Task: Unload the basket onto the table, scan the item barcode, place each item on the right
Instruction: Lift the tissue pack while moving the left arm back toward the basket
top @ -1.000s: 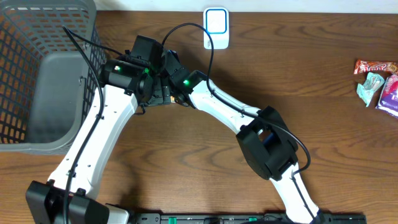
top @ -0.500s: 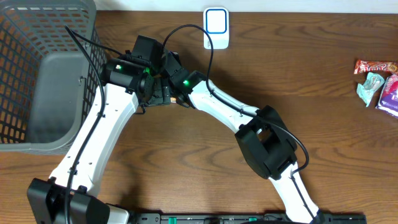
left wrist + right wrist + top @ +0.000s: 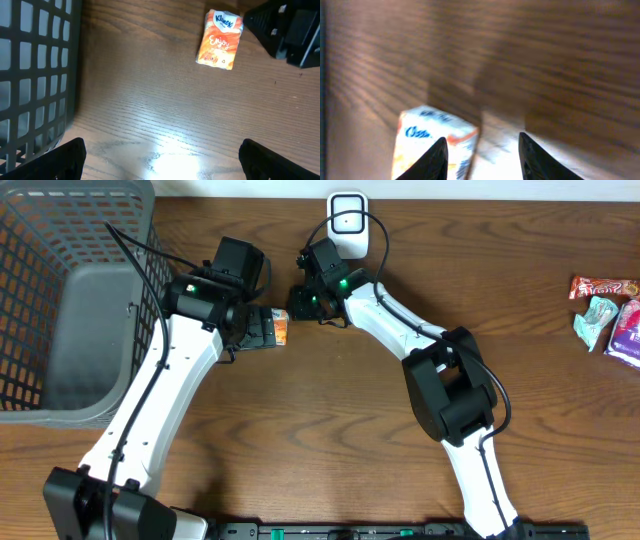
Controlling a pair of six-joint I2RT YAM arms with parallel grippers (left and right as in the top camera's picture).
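An orange tissue pack point(image 3: 281, 328) lies flat on the wooden table; in the left wrist view the tissue pack point(image 3: 220, 39) shows its printed face. My left gripper point(image 3: 262, 330) sits just left of it, open wide, its fingers point(image 3: 70, 157) over bare wood. My right gripper point(image 3: 302, 302) hovers just right of the pack and below the white scanner point(image 3: 347, 225). In the right wrist view the jaws point(image 3: 485, 160) stand apart over the table, and the pack point(image 3: 420, 137) lies to the left, partly behind one fingertip. No barcode is visible.
A grey wire basket point(image 3: 30, 260) stands at the left edge, and its wall point(image 3: 35, 75) fills the left of the left wrist view. Several snack packets point(image 3: 605, 305) lie at the far right. The right gripper's black body point(image 3: 287, 30) is next to the pack.
My right arm has pulled back to the right, away from the left gripper and toward the scanner, narrowing its jaws. The tissue pack now shows uncovered on the table. The left arm stayed put.
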